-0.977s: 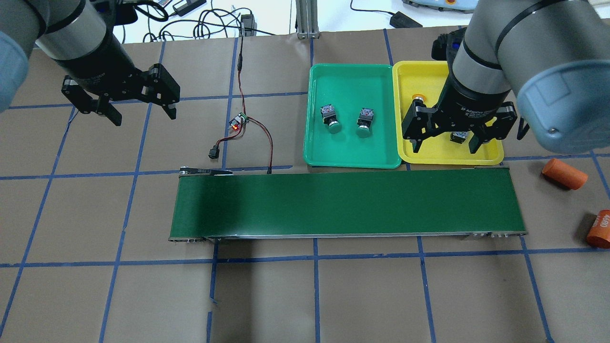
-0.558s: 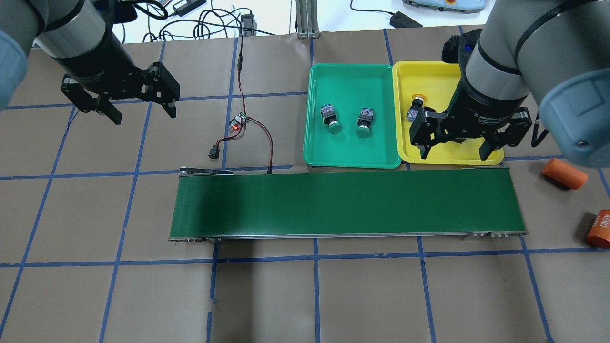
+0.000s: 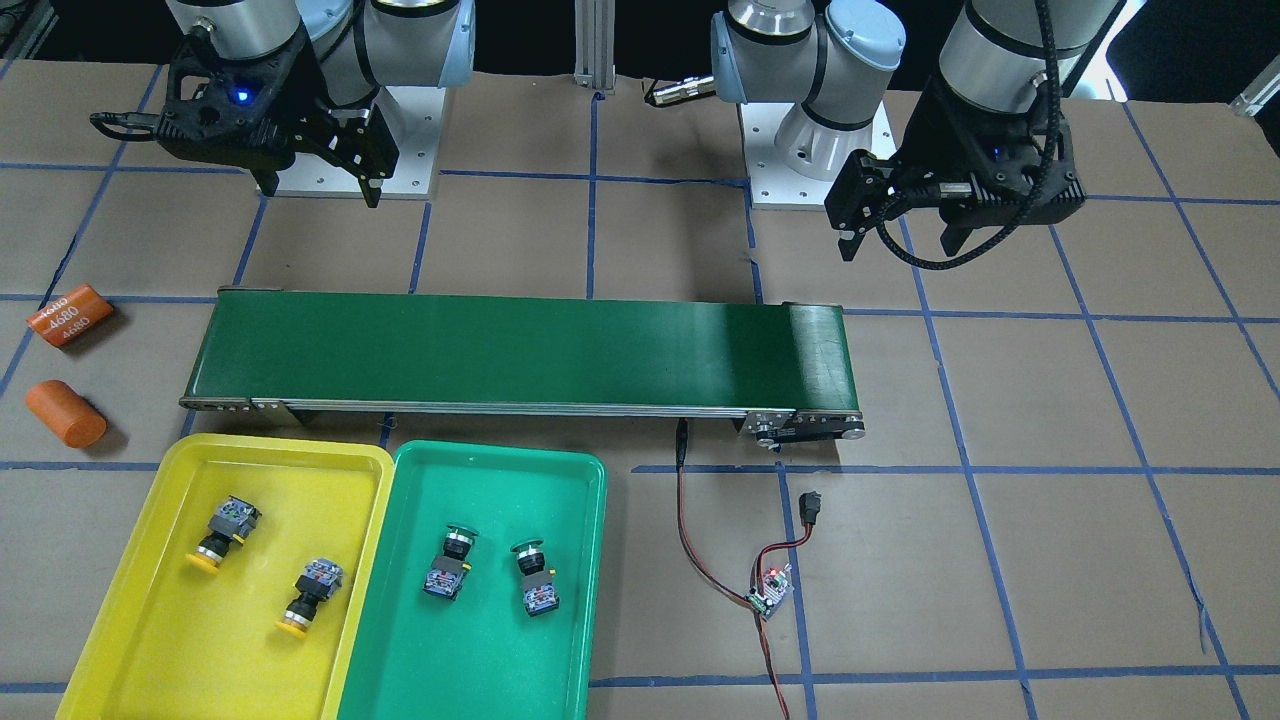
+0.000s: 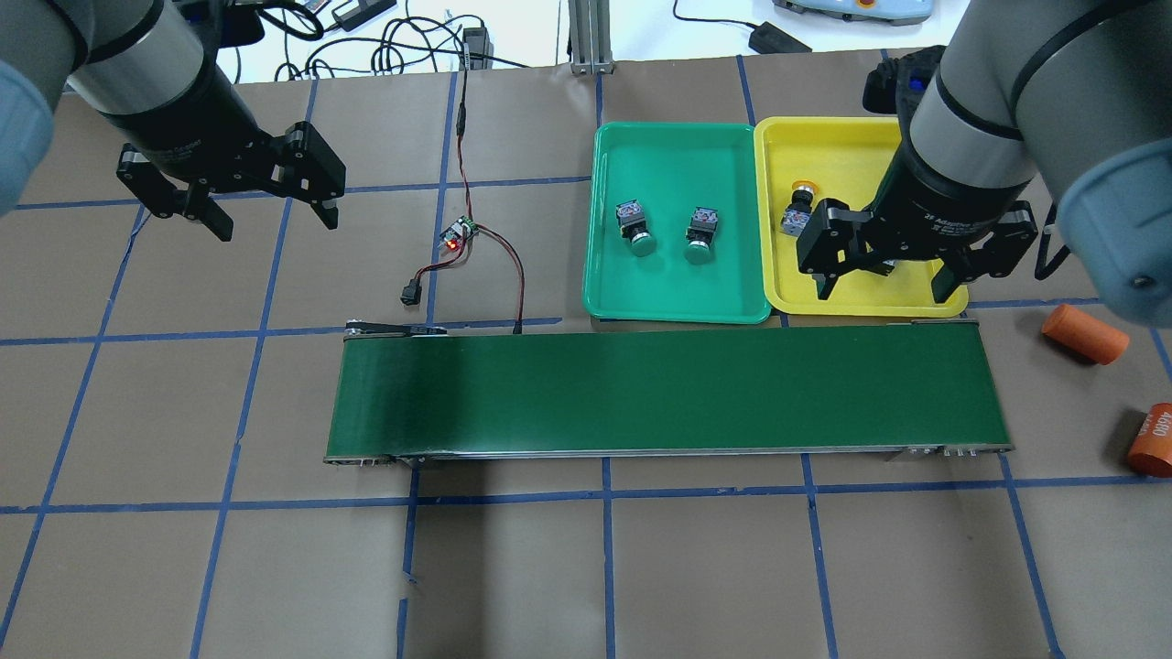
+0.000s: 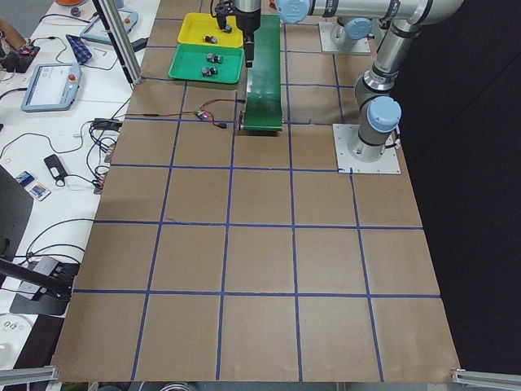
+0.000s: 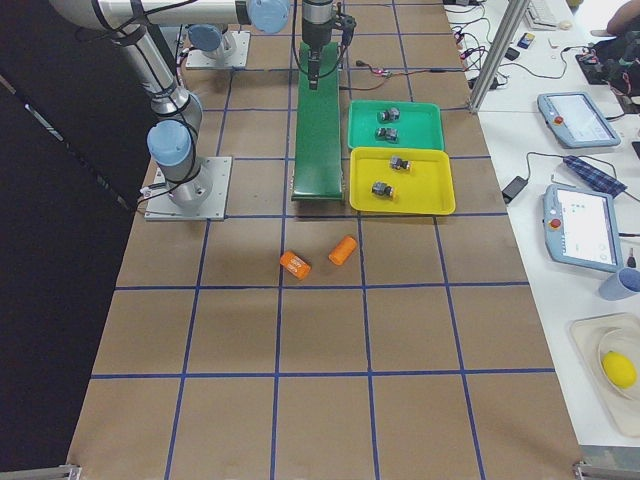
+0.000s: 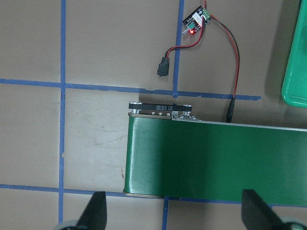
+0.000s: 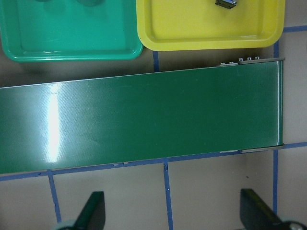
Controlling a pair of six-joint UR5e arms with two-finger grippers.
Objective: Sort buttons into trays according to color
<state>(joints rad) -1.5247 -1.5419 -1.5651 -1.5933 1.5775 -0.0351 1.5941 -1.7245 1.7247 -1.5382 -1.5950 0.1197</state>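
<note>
Two green-capped buttons lie on their sides in the teal-green tray. Two yellow-capped buttons lie in the yellow tray. In the overhead view my right gripper is open and empty above the yellow tray's near edge. It hides one yellow button there; the other shows. My left gripper is open and empty, high over bare table at the far left.
A long dark green conveyor belt lies in front of the trays. Two orange cylinders lie on the table at the right. A small circuit board with a red light and its wires lie left of the green tray.
My right gripper has moved to the right and a little up, staying open. This uncovered one yellow button's body. The left arm has not moved.
</note>
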